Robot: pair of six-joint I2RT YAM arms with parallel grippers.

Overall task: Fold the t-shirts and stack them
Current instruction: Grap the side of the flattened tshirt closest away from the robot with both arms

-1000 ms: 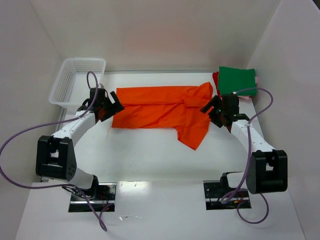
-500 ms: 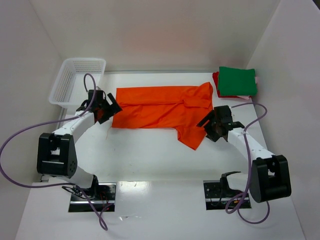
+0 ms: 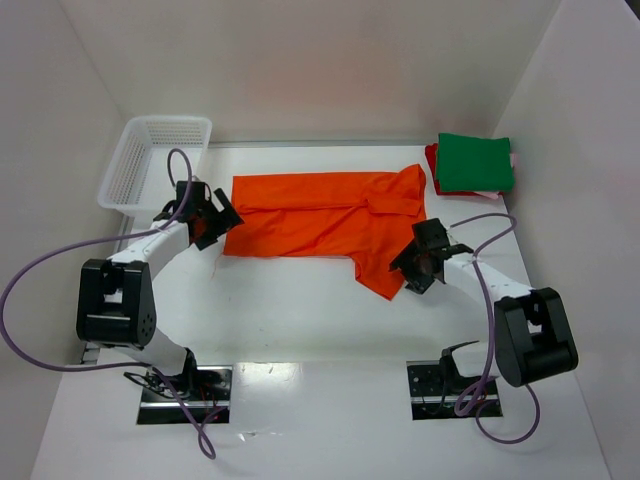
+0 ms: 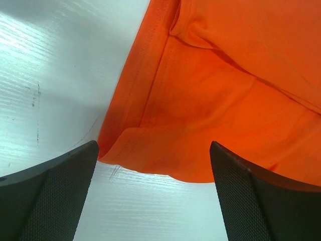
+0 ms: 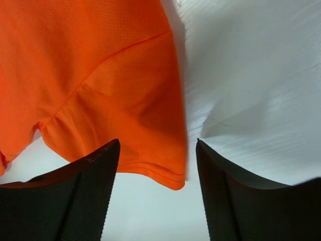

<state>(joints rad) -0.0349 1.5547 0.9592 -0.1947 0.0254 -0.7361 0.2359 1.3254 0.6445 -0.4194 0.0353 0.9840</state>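
From above, the orange shirt (image 3: 320,218) lies spread across the middle of the white surface (image 3: 300,320), its length running left to right. It is already partly doubled over, and one sleeve (image 3: 385,268) juts toward the near edge at its right end. In the far right corner sits a stack of folded squares. The green shirt (image 3: 475,162) is on top, the red shirt (image 3: 432,166) shows at the stack's left edge, and a sliver of the pink shirt (image 3: 492,193) peeks out on the near side. A white mesh basket (image 3: 150,160) stands in the far left corner, well apart from the cloth. The left fingers (image 3: 222,226) sit at the near left corner of the orange shirt. The right fingers (image 3: 405,272) sit at the tip of the jutting sleeve.

In the left wrist view, the two dark textured fingers are spread wide and hold nothing. The orange shirt's hemmed corner (image 4: 125,145) lies flat on the surface ahead of them, in line with the gap. Its folded layers are visible along the edge.

In the right wrist view, the fingers are also parted and grip nothing. The sleeve's stitched hem (image 5: 160,173) lies in the gap between them on the bare surface. Whether either finger touches the cloth cannot be told.
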